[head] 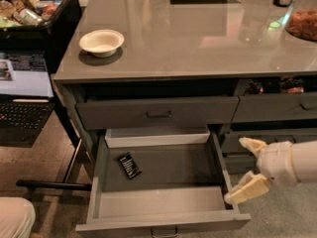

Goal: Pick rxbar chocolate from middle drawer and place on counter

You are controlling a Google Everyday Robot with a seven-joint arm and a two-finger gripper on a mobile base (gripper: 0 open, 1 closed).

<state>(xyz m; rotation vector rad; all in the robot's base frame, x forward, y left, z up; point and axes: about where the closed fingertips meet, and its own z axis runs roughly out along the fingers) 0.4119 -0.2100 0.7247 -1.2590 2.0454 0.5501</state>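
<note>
The rxbar chocolate (129, 165), a small flat black bar with white print, lies on the floor of the open middle drawer (158, 202), near its left wall. The grey drawer is pulled far out below the counter (198, 43). My gripper (246, 170) comes in from the right edge, low, just outside the drawer's right wall. Its two pale fingers are spread apart and hold nothing. One fingertip (237, 196) is close to the drawer's right front corner. The bar is well to the left of the gripper.
A white bowl (101, 42) stands on the counter's left part. A grey drawer (157, 137) sits closed above the middle drawer. A bin of snacks (29, 9) and a laptop (22, 90) are at the left. More drawers (277, 108) are at the right.
</note>
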